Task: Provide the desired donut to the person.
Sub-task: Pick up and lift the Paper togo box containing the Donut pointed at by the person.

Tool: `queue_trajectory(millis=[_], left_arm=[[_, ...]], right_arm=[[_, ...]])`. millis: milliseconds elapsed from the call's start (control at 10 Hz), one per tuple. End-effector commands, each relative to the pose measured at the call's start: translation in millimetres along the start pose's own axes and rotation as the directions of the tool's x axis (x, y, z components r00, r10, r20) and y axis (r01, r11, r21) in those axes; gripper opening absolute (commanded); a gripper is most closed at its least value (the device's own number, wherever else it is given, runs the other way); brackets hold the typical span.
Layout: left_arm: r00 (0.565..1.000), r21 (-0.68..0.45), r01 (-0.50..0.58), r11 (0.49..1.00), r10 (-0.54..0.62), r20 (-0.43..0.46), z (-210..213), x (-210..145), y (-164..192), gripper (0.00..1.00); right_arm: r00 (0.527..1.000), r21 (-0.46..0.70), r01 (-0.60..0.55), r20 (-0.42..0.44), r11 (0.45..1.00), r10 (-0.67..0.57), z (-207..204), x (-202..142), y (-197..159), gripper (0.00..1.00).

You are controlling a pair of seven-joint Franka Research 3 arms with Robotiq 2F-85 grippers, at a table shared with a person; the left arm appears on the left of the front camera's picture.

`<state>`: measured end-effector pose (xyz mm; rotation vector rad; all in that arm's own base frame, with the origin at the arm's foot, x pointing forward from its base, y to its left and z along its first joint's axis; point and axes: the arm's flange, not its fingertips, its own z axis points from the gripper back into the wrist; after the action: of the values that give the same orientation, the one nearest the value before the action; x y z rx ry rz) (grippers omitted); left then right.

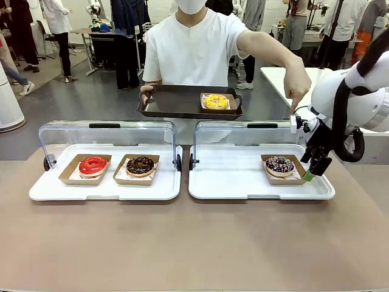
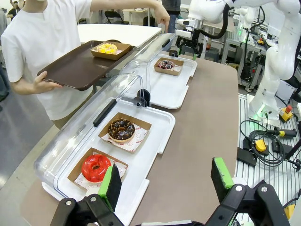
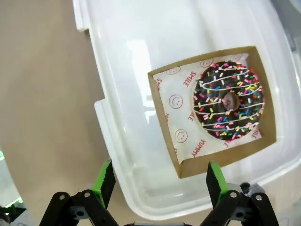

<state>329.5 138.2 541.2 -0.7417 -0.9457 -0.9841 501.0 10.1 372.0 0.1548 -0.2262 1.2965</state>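
The sprinkled donut (image 1: 279, 163) lies in its box on the right tray (image 1: 243, 182), and the person's hand (image 1: 297, 91) points down at it. The right gripper (image 3: 157, 181) hangs just beside it on the right, fingers apart. The left gripper (image 2: 165, 181) has its fingers apart too.

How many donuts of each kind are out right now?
Red donut: 1
Chocolate donut: 1
Sprinkled donut: 1
Yellow donut: 1
Total: 4
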Motion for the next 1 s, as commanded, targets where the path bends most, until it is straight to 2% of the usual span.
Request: queue_trajectory(millis=[0,200,400,900], left_arm=[[1.0,-0.002,0.02,1.0,-0.02,0.021,0.8,0.4,1.0,1.0],[1.0,-0.002,0.02,1.0,-0.02,0.021,0.8,0.4,1.0,1.0],[1.0,-0.002,0.02,1.0,-0.02,0.021,0.8,0.4,1.0,1.0],[1.0,-0.002,0.02,1.0,-0.02,0.021,0.8,0.4,1.0,1.0]], right_arm=[[0.999,0.03,-0.043,0.024,0.999,0.042,-6.6,-3.4,-10.7,1.0],[0.99,0.025,-0.141,0.024,0.99,0.141,-14.8,-5.0,-8.5,1.0],[0.982,0.025,-0.188,0.023,0.982,0.188,-22.7,-9.4,-5.7,1.0],[0.979,-0.007,-0.201,-0.015,0.98,0.201,-40.2,-13.7,1.4,1.0]])
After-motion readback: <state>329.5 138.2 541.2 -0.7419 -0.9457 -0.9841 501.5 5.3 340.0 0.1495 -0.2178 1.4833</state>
